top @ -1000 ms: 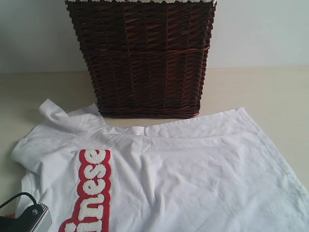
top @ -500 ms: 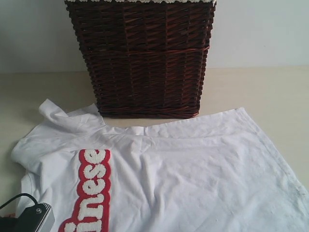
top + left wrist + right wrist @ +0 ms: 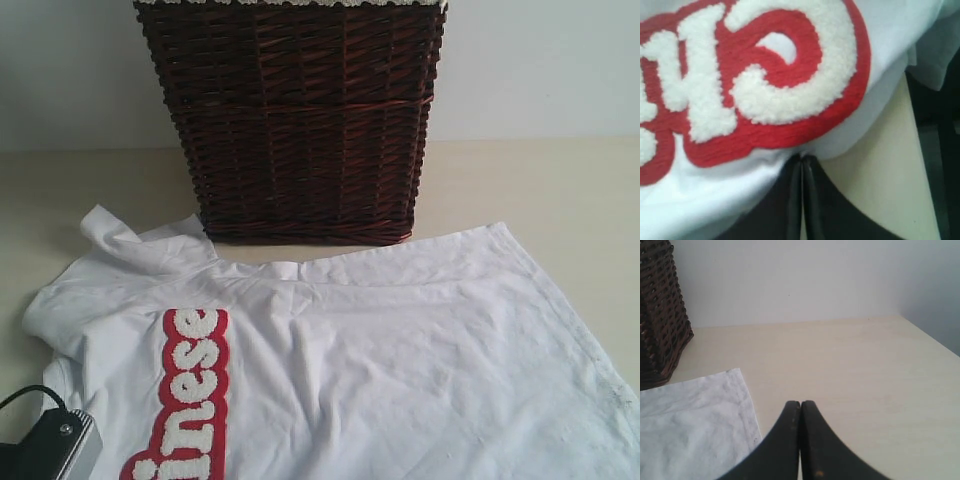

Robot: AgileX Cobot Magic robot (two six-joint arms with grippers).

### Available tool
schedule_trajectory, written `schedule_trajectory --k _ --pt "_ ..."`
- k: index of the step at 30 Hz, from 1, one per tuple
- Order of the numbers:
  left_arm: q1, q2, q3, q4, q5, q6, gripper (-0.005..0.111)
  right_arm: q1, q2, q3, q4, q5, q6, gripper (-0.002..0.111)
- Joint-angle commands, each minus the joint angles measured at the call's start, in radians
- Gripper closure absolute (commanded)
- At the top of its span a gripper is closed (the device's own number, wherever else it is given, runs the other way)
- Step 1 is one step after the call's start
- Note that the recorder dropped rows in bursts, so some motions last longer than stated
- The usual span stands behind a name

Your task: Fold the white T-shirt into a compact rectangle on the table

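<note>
Left gripper (image 3: 801,159) is pinching the T-shirt (image 3: 685,200) by its edge at the tips, so it's wanting a slow, level lift.

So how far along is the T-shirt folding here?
Done: nothing yet; the white T-shirt lies spread open on the table before the wicker basket. In hand: the left hand is shut on the shirt's edge beside the red lettering, apparently pinching it. The right hand is shut, empty, over bare table. Left: every fold.

Fuzzy red-outlined letters (image 3: 195,390) "inese" on white T-shirt (image 3: 400,350)
</note>
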State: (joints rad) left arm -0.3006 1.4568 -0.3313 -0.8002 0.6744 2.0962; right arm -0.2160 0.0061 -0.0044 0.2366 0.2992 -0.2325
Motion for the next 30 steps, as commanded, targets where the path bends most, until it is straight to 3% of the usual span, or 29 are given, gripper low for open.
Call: schedule_trajectory --k 1,7,10,22,30 --pt "-0.003 -0.093 0.004 0.068 0.04 0.002 0.107 0.001 -0.006 0.004 -0.003 -0.01 -0.001 0.108" --pt "0.001 -0.183 -0.013 0.244 0.266 -0.025 0.107 0.001 -0.006 0.004 -0.003 -0.01 -0.001 0.108" --pt "0.001 -0.199 -0.046 0.301 0.377 -0.117 0.107 0.001 -0.006 0.004 -0.003 -0.01 -0.001 0.108" --pt "0.001 -0.203 -0.169 0.541 0.547 -0.196 0.107 0.001 -0.006 0.004 -0.003 -0.01 -0.001 0.108" --pt "0.001 -0.207 -0.196 0.542 0.547 -0.22 0.107 0.001 -0.006 0.004 -0.003 -0.01 -0.001 0.108"
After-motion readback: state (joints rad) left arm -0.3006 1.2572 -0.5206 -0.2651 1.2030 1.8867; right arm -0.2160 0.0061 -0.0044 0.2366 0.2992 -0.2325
